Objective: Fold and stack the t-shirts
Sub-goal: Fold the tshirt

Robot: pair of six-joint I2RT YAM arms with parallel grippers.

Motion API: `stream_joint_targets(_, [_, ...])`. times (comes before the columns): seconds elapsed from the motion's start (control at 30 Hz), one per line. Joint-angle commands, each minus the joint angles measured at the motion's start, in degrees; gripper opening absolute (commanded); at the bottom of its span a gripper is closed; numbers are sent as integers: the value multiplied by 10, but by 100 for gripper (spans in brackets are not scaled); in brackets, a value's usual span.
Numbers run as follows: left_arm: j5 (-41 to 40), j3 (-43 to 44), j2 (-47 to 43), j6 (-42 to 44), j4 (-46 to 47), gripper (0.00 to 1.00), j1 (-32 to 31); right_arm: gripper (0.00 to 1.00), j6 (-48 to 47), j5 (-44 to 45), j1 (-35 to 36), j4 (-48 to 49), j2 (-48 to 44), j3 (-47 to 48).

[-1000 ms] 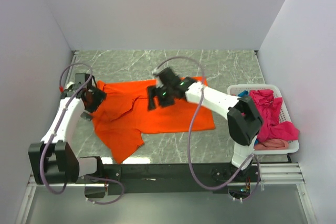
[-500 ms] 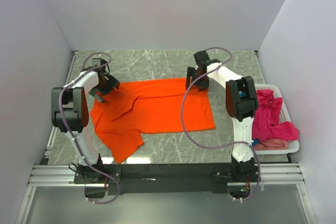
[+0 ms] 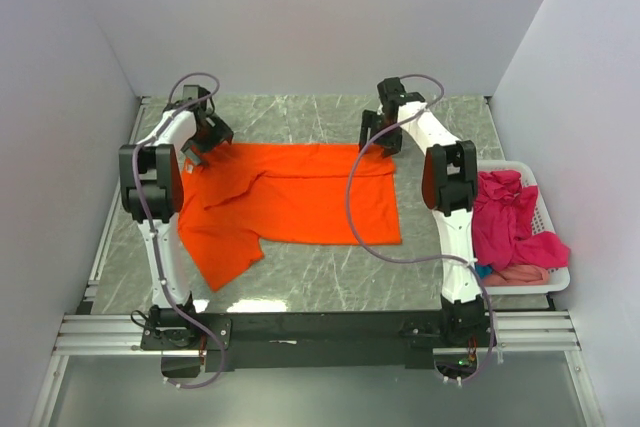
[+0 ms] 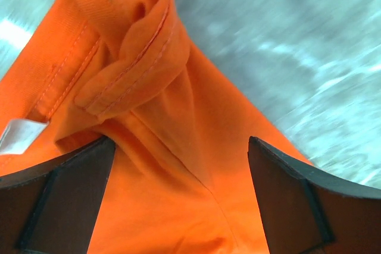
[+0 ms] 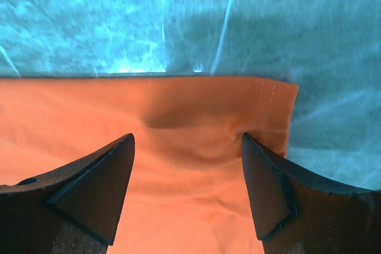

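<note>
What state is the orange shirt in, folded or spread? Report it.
Partly folded: the orange shirt lies flat across the table, its far side folded in over the body, one sleeve sticking out, with a few wrinkles.

Bare marble strip of the table between the left gripper and the right gripper, reaching back to the rear wall. Hemmed on the left by the side wall, near the upright left arm. On the right, little room between the right arm and the white basket, heaped with pink t-shirts spilling over its rim. Mid-table, flat orange t-shirt, low enough to pass over, crossed by a drooping cable. More bare marble along the near edge, bounded by the black base rail. Between each gripper's spread fingers, orange cloth underneath.
</note>
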Motion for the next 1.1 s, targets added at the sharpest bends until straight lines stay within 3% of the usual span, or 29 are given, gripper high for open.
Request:
stream_joint_targets(0.0, [26, 70, 54, 21, -2, 99, -1, 79, -8, -39, -23, -36, 34, 59])
stream_joint_targets(0.23, [19, 175, 105, 23, -35, 99, -1, 79, -15, 6, -45, -43, 49, 138])
stream_joint_targets(0.37, [3, 232, 80, 30, -70, 99, -2, 79, -30, -4, -46, -18, -18, 129])
stream_joint_targets(0.43, [-6, 216, 33, 22, -81, 99, -2, 79, -17, -18, -46, -6, -52, 101])
stream_joint_targets(0.57, [-12, 71, -94, -14, -72, 99, -2, 80, -6, -37, -23, 77, -214, -62])
stream_joint_targets(0.67, [-5, -142, -215, -72, -48, 99, -2, 81, 12, -7, 9, 136, -321, -201])
stream_joint_targets(0.8, [-3, -337, -350, -131, -49, 99, -2, 81, 58, 18, 39, 201, -429, -376])
stream_joint_targets(0.97, [-1, -550, -526, -157, -85, 99, -24, 81, 80, 31, 55, 216, -486, -456])
stream_joint_targets(1.07, [7, -624, -610, -177, -92, 99, -31, 81, 83, 33, 61, 217, -495, -482])
